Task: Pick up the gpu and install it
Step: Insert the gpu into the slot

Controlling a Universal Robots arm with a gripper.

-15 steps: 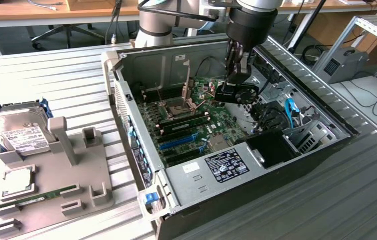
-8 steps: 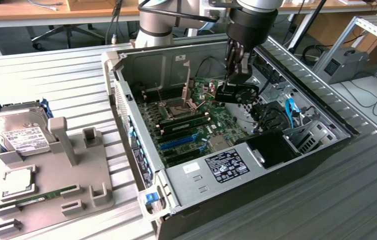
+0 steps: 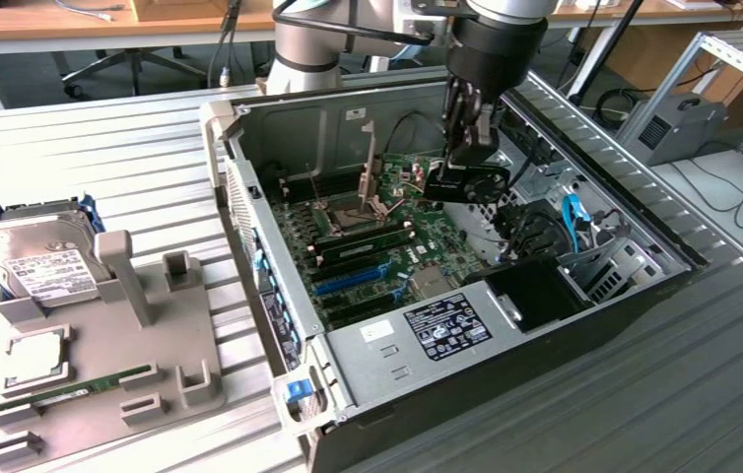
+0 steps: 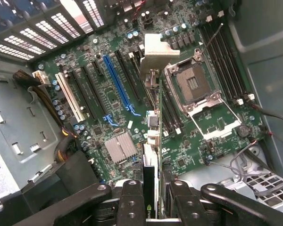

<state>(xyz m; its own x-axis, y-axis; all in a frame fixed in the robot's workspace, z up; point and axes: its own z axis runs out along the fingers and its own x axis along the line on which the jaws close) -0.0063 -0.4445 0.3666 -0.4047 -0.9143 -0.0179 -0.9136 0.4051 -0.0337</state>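
Note:
My gripper (image 3: 468, 158) hangs inside the open computer case (image 3: 246, 197), shut on the gpu (image 3: 466, 183), a black card held above the green motherboard (image 3: 378, 246). In the wrist view the gpu (image 4: 149, 181) runs edge-on away from the gripper (image 4: 154, 209), clamped between the two black fingers (image 4: 132, 202). Its silver end bracket (image 4: 156, 51) points toward the case's rear wall. The card hovers over the board between the blue slot (image 4: 117, 82) and the empty CPU socket (image 4: 194, 84), apart from both.
A grey parts holder (image 3: 108, 374) lies on the exterior view's left with a silver hard drive (image 3: 36, 261), a green RAM stick (image 3: 76, 386) and a CPU (image 3: 36, 355). Inside the case sit a silver-grey power supply (image 3: 536, 296) and blue cables (image 3: 572, 212).

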